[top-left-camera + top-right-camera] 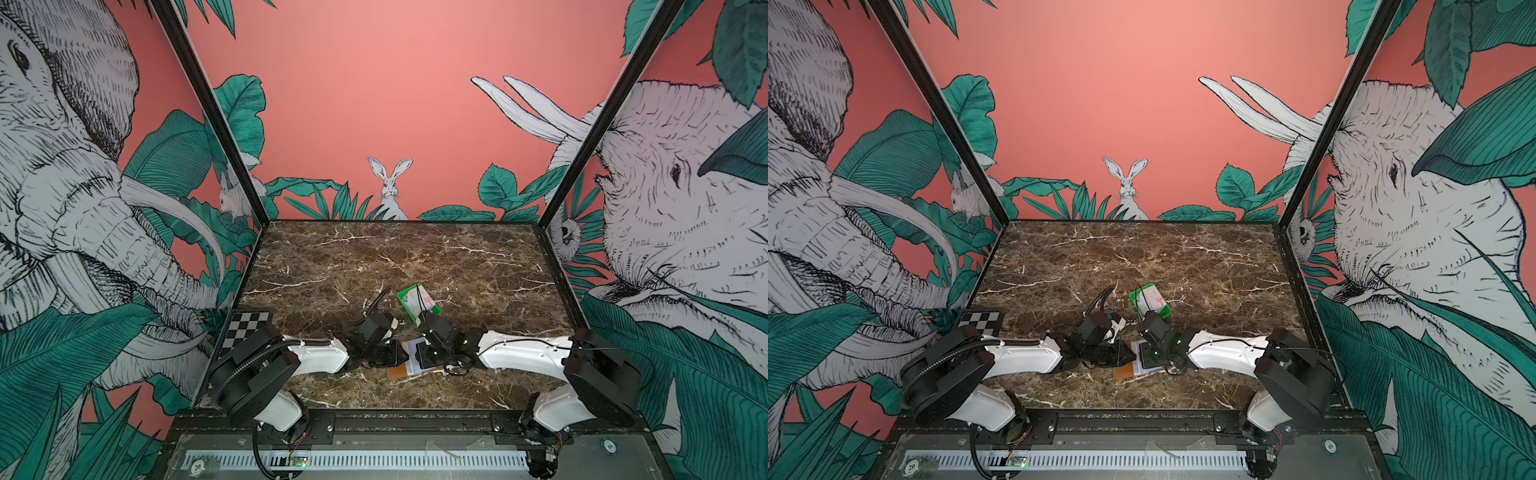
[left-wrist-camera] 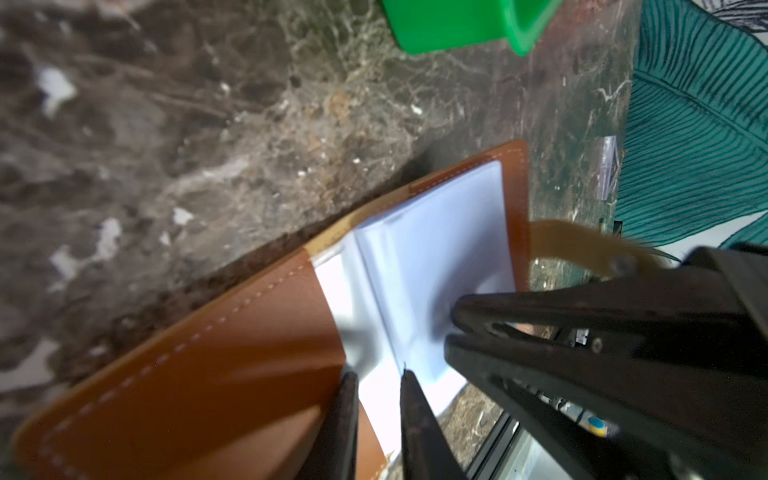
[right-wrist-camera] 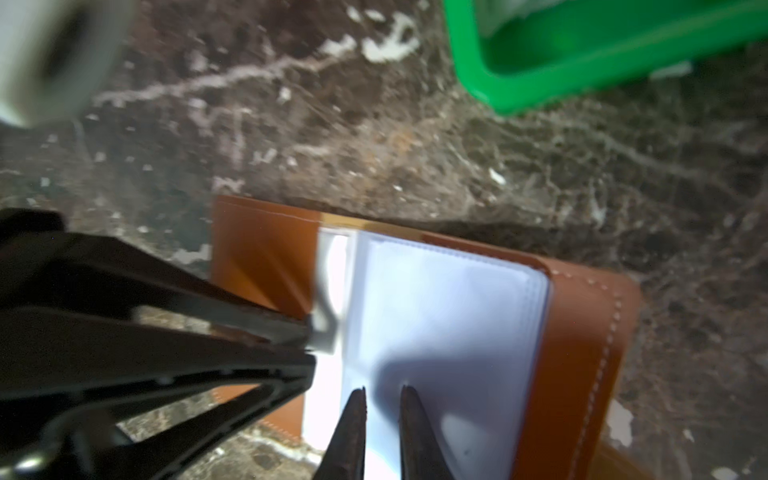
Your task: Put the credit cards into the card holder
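In both top views the card holder is seen lying open on the counter near its front edge, largely covered where the left arm and the right arm meet over it. The credit cards are seen lying in the green tray just behind, so the bulk of the task is judged undone. In the left wrist view the left tool is shown narrowed to a slim gap at the clear sleeves, apparently pinching one leaf. The right tool is shown nearly pressed together on the edge of another. In the right wrist view the same grips are seen from the opposite side: the tan cover lies flat and no card is carried by either tool. Whether any sleeve is already filled cannot be told, the plastic being pale and blurred. A pocket is judged to be in the course of being parted; fetching the cards and sliding them in is left.
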